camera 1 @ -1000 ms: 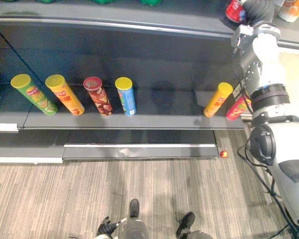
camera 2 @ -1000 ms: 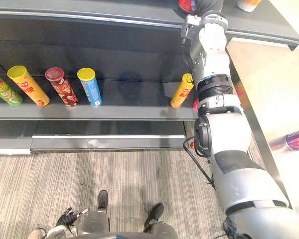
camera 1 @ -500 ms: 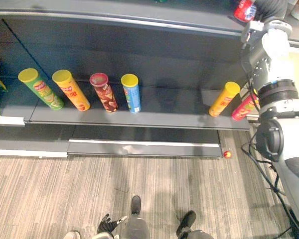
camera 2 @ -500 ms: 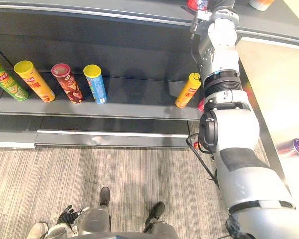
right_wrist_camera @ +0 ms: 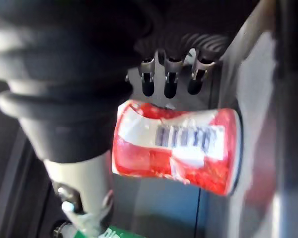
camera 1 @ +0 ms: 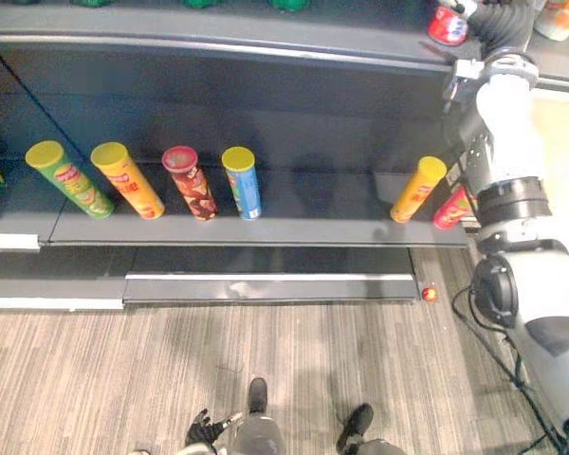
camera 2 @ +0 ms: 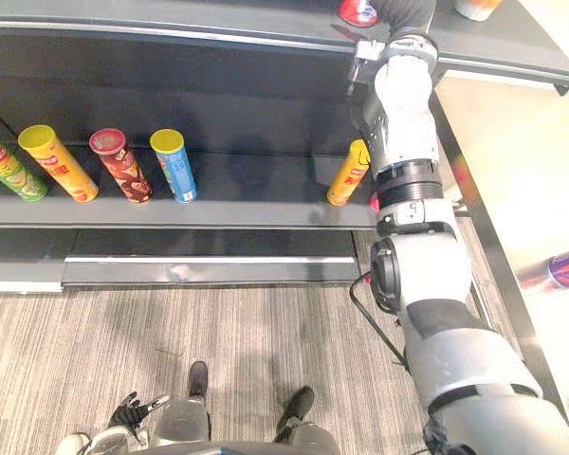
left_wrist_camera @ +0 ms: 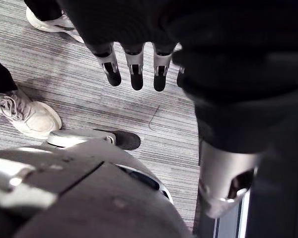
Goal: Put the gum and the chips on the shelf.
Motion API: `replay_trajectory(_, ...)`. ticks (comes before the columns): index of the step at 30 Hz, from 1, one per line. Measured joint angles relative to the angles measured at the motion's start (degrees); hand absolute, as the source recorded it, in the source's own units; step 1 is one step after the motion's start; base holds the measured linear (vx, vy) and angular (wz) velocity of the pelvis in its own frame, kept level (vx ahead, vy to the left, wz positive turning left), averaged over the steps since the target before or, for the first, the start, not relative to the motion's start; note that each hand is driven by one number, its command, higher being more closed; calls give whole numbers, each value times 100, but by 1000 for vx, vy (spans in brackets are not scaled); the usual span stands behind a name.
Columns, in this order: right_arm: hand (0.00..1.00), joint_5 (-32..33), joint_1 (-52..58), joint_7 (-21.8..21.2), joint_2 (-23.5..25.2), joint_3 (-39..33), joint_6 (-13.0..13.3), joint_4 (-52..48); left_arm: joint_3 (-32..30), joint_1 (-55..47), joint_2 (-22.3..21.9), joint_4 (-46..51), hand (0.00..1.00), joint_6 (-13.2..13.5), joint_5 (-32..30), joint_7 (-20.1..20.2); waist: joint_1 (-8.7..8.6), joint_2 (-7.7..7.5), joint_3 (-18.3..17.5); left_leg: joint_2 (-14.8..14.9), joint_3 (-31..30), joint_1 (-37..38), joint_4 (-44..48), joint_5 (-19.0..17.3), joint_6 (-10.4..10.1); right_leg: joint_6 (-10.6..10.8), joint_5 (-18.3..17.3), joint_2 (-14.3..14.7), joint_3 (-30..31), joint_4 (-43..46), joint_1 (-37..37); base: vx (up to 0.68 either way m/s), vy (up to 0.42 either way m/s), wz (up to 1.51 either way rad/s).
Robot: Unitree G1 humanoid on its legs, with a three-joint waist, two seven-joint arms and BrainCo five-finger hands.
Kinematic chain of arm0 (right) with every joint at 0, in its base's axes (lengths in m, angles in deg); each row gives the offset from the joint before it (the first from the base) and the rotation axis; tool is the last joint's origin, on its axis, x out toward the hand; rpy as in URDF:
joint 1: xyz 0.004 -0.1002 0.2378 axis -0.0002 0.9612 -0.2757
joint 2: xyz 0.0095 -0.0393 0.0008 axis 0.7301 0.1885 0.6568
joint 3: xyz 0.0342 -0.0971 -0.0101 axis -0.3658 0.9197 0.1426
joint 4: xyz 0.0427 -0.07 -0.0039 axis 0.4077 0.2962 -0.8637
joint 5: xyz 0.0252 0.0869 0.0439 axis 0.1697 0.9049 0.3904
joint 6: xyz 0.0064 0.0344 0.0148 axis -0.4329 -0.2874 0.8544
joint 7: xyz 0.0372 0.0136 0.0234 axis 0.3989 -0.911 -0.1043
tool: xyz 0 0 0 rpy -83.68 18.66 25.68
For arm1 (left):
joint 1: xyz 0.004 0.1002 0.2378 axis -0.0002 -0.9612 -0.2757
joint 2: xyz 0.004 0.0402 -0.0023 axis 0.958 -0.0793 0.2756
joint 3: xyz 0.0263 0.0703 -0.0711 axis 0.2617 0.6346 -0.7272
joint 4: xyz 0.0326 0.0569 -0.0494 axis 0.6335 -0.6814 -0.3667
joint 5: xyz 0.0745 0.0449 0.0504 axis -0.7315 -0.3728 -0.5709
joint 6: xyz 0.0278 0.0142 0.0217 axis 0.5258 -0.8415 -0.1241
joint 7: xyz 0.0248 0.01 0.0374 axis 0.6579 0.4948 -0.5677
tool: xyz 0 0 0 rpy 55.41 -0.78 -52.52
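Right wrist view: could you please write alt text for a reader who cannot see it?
A red and white can lies between the robot hand's straight fingers and its thumb, with the dark shelf behind it.

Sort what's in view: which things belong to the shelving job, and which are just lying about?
Job: red can at the right hand, top shelf, tubes on the lower shelf.
Lying about: red ball on the floor, a person's shoes.

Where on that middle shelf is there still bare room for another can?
The widest bare stretch of the middle shelf lies between the blue can and the orange can. The left is crowded: the green can, yellow can and maroon can stand close beside the blue one.
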Motion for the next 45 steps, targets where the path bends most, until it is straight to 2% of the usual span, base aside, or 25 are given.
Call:
replay_trajectory(2,0,-225,7,198,-4,-1,14,-593,-25,-62,4,54,0,-11,-63,-9,-88,0,-1,19,16,17,0,0,-1,-2,2,18,13,0,7,8,-8,-4)
replay_trajectory(4,0,-402,8,316,-5,-2,47,-966,-92,-61,-14,54,0,-41,-75,-11,-87,-1,-2,35,97,78,0,-8,-12,-3,2,29,81,1,23,6,-6,-15)
replay_trajectory(8,0,-627,192,321,-12,1,124,-1663,-173,-68,-27,56,0,-49,-283,-10,-110,-4,-21,59,141,186,-1,-27,-35,-3,2,53,138,1,101,2,-7,-9)
replay_trajectory(9,0,-707,418,310,-12,12,151,-2047,-175,-79,-25,56,0,-52,-303,-9,-113,-17,-62,74,163,200,-1,-33,-43,-5,4,65,160,1,99,-4,-6,-7)
replay_trajectory(13,0,-846,934,279,-3,92,250,-2577,-194,-105,-28,54,0,-119,-453,-10,-113,-26,-200,81,231,226,-1,-34,-46,-14,11,74,226,1,85,8,-4,-9)
replay_trajectory(15,0,-854,1322,191,19,299,273,-3107,-214,-123,-32,49,0,-124,-466,-14,-116,-30,-223,90,314,306,-1,-52,-69,-24,19,81,318,1,99,18,-2,-21)
replay_trajectory(16,0,-844,1763,101,114,512,353,-3622,-220,-184,-27,47,0,-126,-517,-26,-186,-37,-316,100,351,313,-1,-60,-76,-25,19,91,351,0,86,16,-5,-16)
replay_trajectory(19,0,-821,2671,-199,596,986,530,-4378,-224,-309,-33,35,0,-131,-529,-61,-258,-28,-477,137,491,393,-1,-91,-104,-30,21,125,488,-1,68,25,-8,-23)
replay_trajectory(23,0,-188,4159,-857,934,1983,674,-5105,-232,-303,-29,-81,0,-132,-605,-68,-342,-16,-549,169,599,435,-1,-116,-129,-36,17,129,601,-1,30,-2,-2,-18)
replay_trajectory(26,0,108,4989,-1295,979,2510,714,-5305,-232,-329,-21,-136,0,-133,-691,-79,-398,-3,-607,167,618,437,-1,-130,-146,-42,23,127,627,2,8,-1,3,-5)
replay_trajectory(34,0,302,6555,-1868,997,3226,731,-5309,-229,-336,-26,-233,0,-125,-696,-107,-433,15,-676,154,639,457,-1,-150,-158,-42,24,127,656,1,-3,6,1,-1)
replay_trajectory(38,0,267,7435,-2162,977,3405,728,-4886,-231,-353,-71,-408,0,-123,-732,-109,-451,134,-788,117,737,532,0,-224,-141,-34,27,116,740,-4,30,45,10,-10)
replay_trajectory(41,0,2,7994,-2387,844,3393,717,-4333,-230,-366,-106,-415,0,-121,-932,-106,-531,207,-855,96,750,528,112,-348,-162,-27,23,76,762,-8,49,26,16,-2)
replay_trajectory(45,0,-632,8421,-2434,794,3203,719,-3458,-231,-370,-146,-418,0,-120,-963,-107,-635,309,-849,98,756,522,181,-408,-168,-2,3,66,774,-11,82,22,6,-2)
